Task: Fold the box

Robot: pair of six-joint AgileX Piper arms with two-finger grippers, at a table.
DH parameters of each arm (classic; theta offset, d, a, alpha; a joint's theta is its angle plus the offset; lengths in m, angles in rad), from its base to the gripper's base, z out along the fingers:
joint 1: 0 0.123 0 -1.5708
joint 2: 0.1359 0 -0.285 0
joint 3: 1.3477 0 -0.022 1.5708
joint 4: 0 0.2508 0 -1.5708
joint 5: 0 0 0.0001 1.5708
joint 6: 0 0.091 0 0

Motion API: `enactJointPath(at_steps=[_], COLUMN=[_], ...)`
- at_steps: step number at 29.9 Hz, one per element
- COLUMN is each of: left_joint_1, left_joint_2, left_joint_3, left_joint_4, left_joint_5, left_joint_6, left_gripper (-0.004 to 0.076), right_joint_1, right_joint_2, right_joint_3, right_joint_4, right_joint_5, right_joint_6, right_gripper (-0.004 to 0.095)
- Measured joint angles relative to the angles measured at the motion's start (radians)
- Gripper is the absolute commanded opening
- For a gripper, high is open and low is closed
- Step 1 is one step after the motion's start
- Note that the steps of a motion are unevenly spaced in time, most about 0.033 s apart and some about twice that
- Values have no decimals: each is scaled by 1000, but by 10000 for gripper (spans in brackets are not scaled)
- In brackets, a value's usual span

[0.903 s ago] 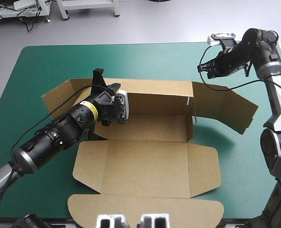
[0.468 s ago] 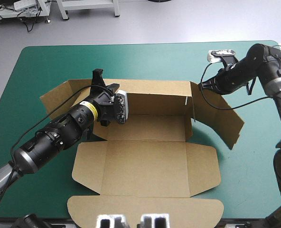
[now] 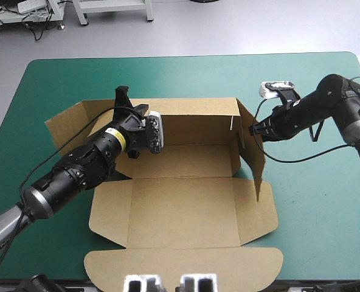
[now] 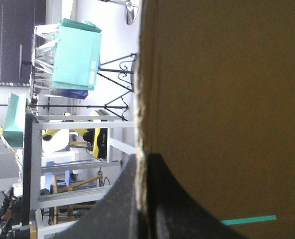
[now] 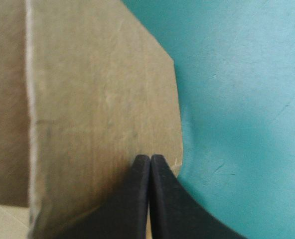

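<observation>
the high camera sits above and behind the robot, facing forward and down, far enough back that the table (image 3: pixel 168 73) fills most of its sight. the left wrist camera looks along the left gripper (image 4: pixel 142 160), hard up against the box (image 4: pixel 227 99), turned a quarter turn and level into the room. the right wrist camera looks down along the right gripper (image 5: pixel 151 158), close on the right flap (image 5: pixel 102 99). the high view takes in both spots.
</observation>
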Motion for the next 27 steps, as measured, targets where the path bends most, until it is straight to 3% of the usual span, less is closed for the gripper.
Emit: enactJointPath(at_steps=[8, 18, 27], left_joint_1=[0, 0, 0], left_joint_2=[16, 18, 18], left_joint_3=[0, 0, 0], left_joint_4=[10, -1, -9], left_joint_5=[10, -36, -42], left_joint_6=[-57, -61, -60], left_gripper=[-9, -9, -9], right_joint_1=[109, 111, 113], right_joint_2=[-27, -64, -65], right_joint_3=[49, 50, 52], right_joint_4=[1, 12, 25], right_joint_5=[0, 1, -78], right_joint_6=[-21, -130, -229], right_gripper=[-19, -19, -19])
